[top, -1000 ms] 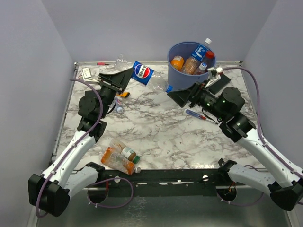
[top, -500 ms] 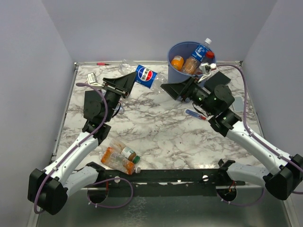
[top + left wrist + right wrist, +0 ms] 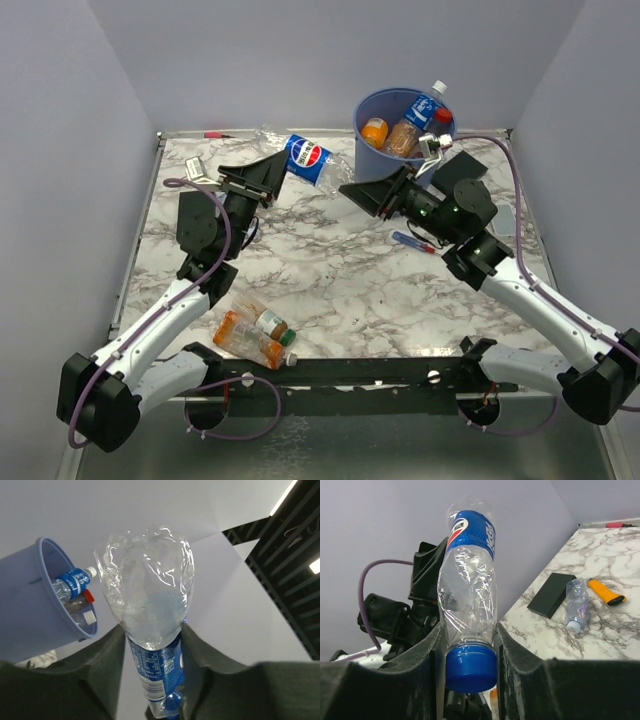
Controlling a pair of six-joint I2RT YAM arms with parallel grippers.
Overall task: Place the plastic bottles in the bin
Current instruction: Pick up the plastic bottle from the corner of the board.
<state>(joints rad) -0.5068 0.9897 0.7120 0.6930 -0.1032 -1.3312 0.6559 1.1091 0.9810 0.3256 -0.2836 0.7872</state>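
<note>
A crushed clear plastic bottle (image 3: pixel 305 158) with a blue label hangs above the table's far middle, between both arms. In the right wrist view my right gripper (image 3: pixel 467 627) is shut on that bottle (image 3: pixel 467 590) at its neck, just above the blue cap. In the left wrist view the bottle (image 3: pixel 150 595) lies between the jaws of my left gripper (image 3: pixel 151 627), which stand slightly apart, with a slit along the label. The blue bin (image 3: pixel 375 155) stands at the far right and holds several bottles (image 3: pixel 405 135); it also shows as the bin (image 3: pixel 35 605) in the left wrist view.
Two bottles (image 3: pixel 255 335) lie near the front left. A small bottle (image 3: pixel 575 605), a black slab (image 3: pixel 551 594) and an orange-handled tool (image 3: pixel 605 591) lie under the left arm. A screwdriver (image 3: pixel 412 241) rests beside the right arm.
My right gripper came in from the bin side and closed on the bottle's cap end. The left jaws have eased apart a little. The bottle has shifted slightly to the right and toward the front.
</note>
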